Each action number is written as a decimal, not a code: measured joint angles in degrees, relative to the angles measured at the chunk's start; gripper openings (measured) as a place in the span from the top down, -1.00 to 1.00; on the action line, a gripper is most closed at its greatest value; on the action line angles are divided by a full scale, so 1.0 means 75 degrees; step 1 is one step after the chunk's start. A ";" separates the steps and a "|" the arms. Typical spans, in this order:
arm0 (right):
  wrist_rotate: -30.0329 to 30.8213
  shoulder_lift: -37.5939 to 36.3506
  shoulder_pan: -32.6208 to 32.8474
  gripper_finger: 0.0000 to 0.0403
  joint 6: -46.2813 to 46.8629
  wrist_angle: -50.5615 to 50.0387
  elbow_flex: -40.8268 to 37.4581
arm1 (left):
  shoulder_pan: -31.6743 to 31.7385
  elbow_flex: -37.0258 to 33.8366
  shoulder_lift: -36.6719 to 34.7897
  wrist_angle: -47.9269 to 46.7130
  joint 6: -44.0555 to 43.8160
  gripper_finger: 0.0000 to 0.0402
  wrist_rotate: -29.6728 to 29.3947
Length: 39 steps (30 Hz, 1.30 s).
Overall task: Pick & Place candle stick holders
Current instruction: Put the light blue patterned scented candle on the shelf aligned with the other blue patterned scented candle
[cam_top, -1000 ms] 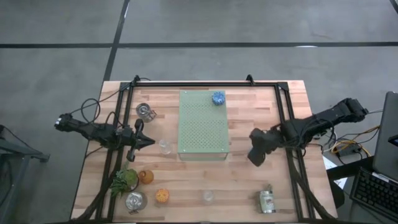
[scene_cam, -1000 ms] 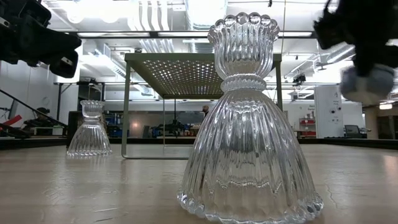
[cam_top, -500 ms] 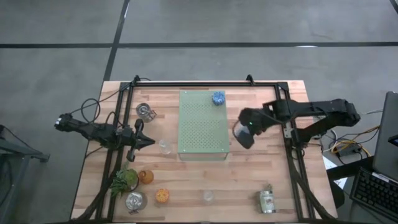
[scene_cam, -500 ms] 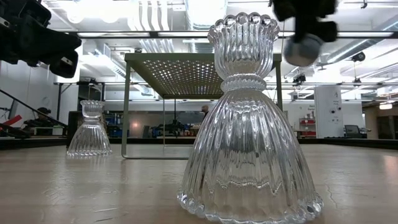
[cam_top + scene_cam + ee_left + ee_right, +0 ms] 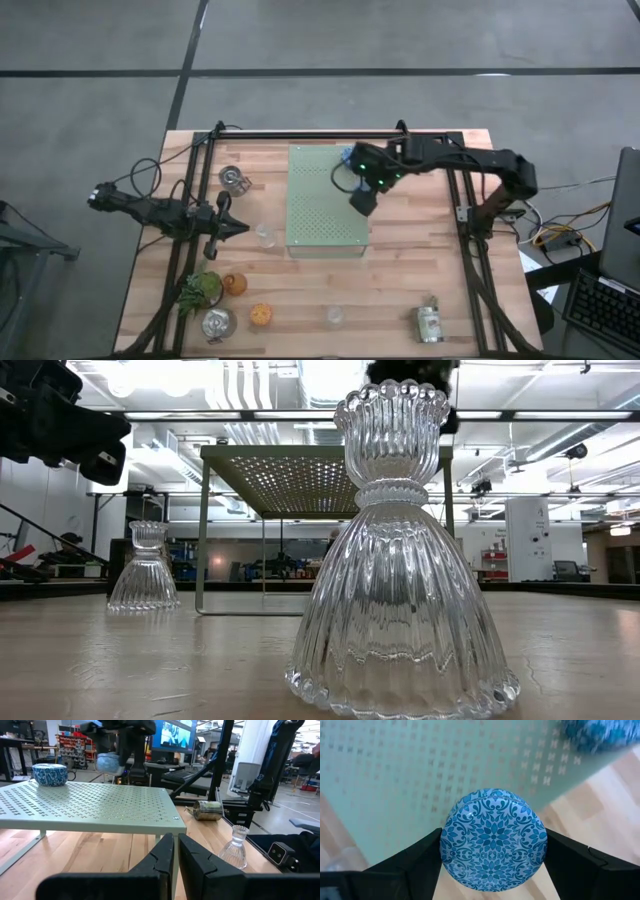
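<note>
My right gripper [image 5: 362, 197] is shut on a blue patterned candle holder [image 5: 492, 847] above the pale green perforated board [image 5: 325, 215], near its far right part. A second blue holder [image 5: 349, 157] stands on the board's far right corner. My left gripper [image 5: 225, 225] is shut and empty at the table's left, beside a clear glass holder [image 5: 265, 235]. On the table are silver holders [image 5: 233, 179] [image 5: 217, 323] [image 5: 430, 322], an amber one [image 5: 234, 284], an orange one [image 5: 261, 316] and a second clear glass one [image 5: 335, 316]. My right gripper pinches the blue holder by two opposite points of its round side wall [image 5: 445, 852] between its two fingers [image 5: 415, 857]. The fingers come from above, pointing down. The holder hangs clear above the board, as the left wrist view [image 5: 109, 762] shows.
A leafy green sprig [image 5: 200, 290] lies near the amber holder at the near left. Black frame rails [image 5: 330, 134] run along the table's far edge and down both sides. The right arm [image 5: 470, 165] stretches across the far right of the table.
My right gripper has carried the blue holder from the table's right side toward the left and far edges, and now holds it over the board close to the other blue holder. The holder has stayed lifted clear.
</note>
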 joint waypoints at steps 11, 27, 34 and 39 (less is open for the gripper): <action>0.0003 0.1231 -0.0247 -0.46 -0.0559 -0.0610 0.1220 | 0.0000 0.0000 -0.0001 -0.0002 0.0000 0.86 0.0001; 0.0020 0.1652 -0.0262 -0.51 -0.0808 -0.0776 0.1555 | 0.0003 0.0000 0.0002 0.0001 0.0000 0.86 -0.0002; 0.0026 0.1649 -0.0262 -0.65 -0.0869 -0.0705 0.1551 | 0.0003 0.0000 0.0002 0.0001 -0.0003 0.86 0.0001; 0.0327 0.1645 -0.0262 -0.73 -0.1036 -0.0677 0.1551 | 0.0000 0.0000 0.0002 -0.0001 -0.0003 0.86 0.0001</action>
